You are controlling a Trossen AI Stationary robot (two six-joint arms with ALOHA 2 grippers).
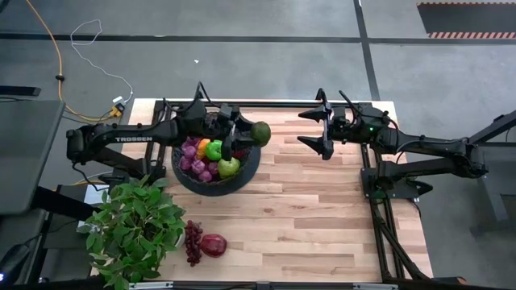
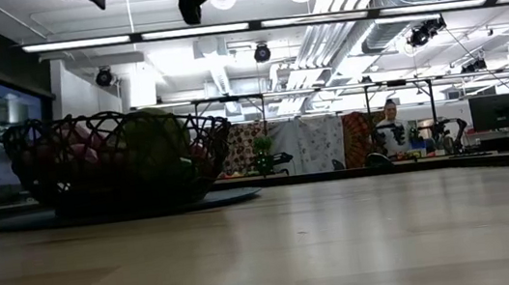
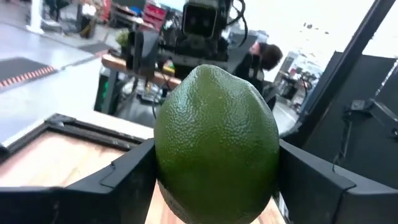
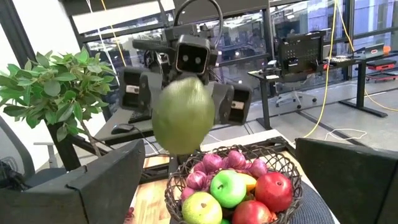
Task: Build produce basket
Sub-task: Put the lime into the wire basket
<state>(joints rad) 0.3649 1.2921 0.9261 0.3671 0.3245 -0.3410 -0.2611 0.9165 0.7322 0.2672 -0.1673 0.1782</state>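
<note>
Wooden table under me carries, from left to right, the potted plant [image 1: 135,229], a grape bunch [image 1: 193,242] and a pomegranate [image 1: 214,245] not yet collected, then the basket [image 1: 185,179] already holding apples, purple pieces and a pepper. My left gripper [image 1: 251,134] is clamped on the avocado [image 3: 216,142] — its two fingers [image 3: 127,171] press it from both sides — and it hangs high at the basket's right rim. I judge this the carrying step, so next I must shift a little inward over the bowl and release; my right gripper [image 1: 322,134] waits well apart with fingers spread wide, empty.

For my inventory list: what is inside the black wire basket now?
In the basket: red onions, two green apples, red pomegranates, something orange. Lower items are covered. The left gripper holds the avocado above.
</note>
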